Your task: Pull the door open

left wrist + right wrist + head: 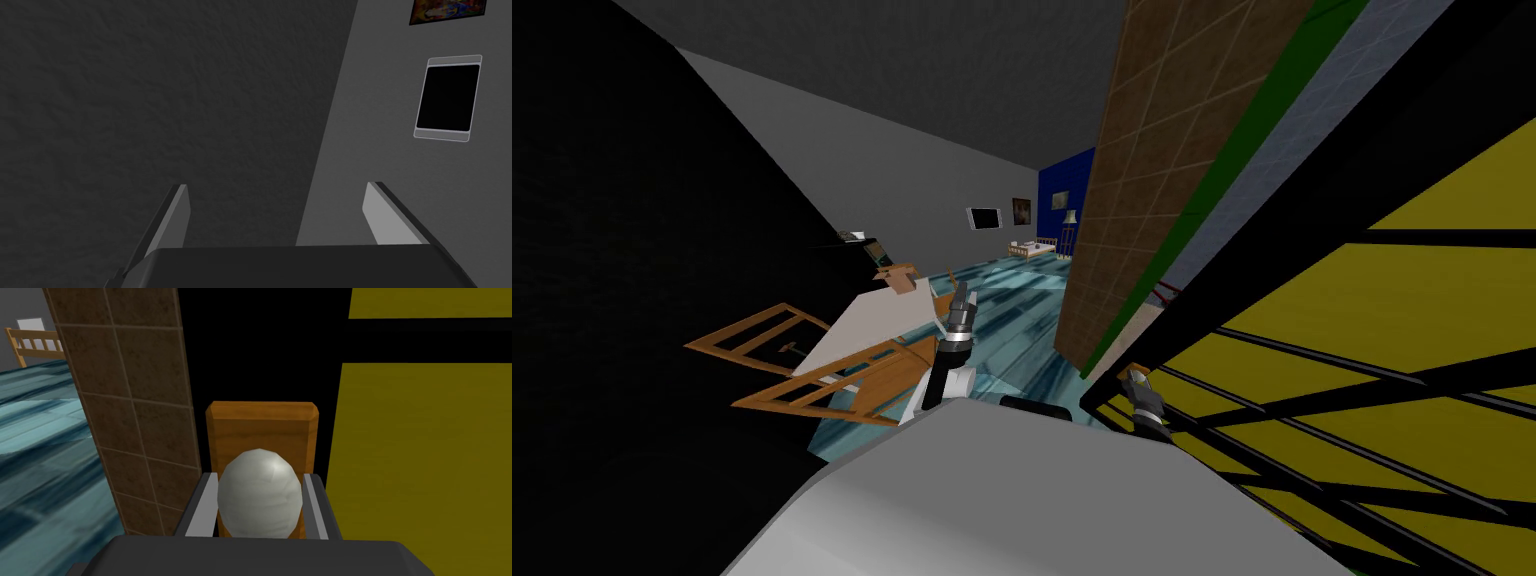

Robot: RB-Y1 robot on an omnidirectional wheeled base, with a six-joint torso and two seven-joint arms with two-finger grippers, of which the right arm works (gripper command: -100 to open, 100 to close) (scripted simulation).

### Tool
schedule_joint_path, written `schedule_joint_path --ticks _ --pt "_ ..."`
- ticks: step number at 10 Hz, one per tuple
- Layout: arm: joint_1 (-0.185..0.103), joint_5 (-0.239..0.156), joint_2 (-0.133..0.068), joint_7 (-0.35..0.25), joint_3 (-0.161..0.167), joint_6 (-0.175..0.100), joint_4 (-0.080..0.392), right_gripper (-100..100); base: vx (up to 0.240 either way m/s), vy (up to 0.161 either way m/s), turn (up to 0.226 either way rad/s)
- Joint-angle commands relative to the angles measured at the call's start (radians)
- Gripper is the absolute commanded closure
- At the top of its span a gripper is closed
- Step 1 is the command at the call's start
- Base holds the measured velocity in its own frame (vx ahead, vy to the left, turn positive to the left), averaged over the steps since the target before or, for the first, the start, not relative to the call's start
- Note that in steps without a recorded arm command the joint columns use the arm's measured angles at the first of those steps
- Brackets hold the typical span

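The yellow door (pixel 1412 290) stands at our two o'clock, its pale knob (pixel 259 498), plain from the right wrist, clamped by our right gripper (pixel 260 477), while at ten o'clock of that our left gripper (pixel 963 290) hangs spread, empty.

A brown tiled wall (pixel 1152 180) splits the room. Left of it, a streaked teal floor (pixel 1012 320) runs to a blue wall (pixel 1068 180) with a lamp (pixel 1069 218). Farther left, a grey wall (pixel 912 190) carries a dark screen (pixel 983 217) and a picture (pixel 1022 210). Farthest left lie wooden frames (pixel 762 335).
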Motion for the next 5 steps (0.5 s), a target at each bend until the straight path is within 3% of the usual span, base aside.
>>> schedule_joint_path --ticks 1,2,5 --pt "0.000 0.000 0.000 0.000 0.000 0.000 0.000 100 -0.101 0.002 0.024" --pt "0.013 0.014 -0.010 -0.017 0.027 -0.005 -0.009 100 -0.196 -0.027 0.091" --pt "0.030 0.037 -0.032 -0.048 0.066 -0.022 -0.024 100 -0.256 -0.001 0.082"
